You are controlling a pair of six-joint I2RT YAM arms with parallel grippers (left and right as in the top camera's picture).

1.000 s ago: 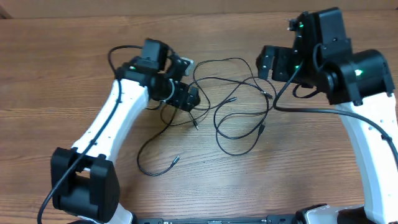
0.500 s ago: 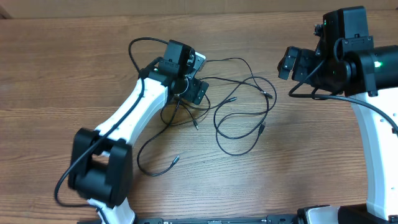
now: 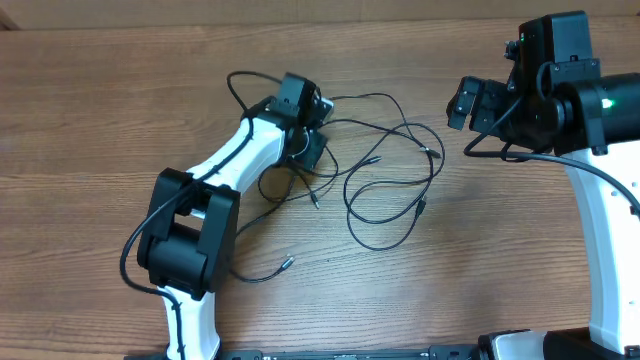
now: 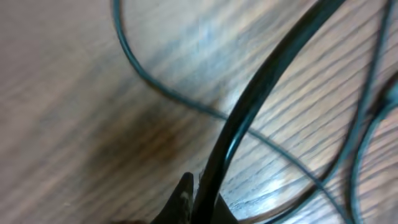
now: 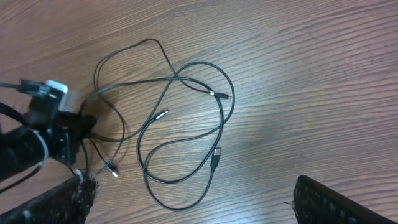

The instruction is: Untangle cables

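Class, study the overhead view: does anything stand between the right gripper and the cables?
Nothing visible does. Only bare table lies between the open right gripper and the nearest loop of the cables.

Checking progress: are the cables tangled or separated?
Tangled: the cables lie in overlapping loops that cross one another at several spots, as the overhead and right wrist views show.

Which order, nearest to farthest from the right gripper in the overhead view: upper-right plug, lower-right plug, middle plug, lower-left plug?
1. The upper-right plug, just below and left of the right gripper.
2. The lower-right plug, on the big loop's right edge.
3. The middle plug, left of the big loop.
4. The lower-left plug, a loose end, farthest.
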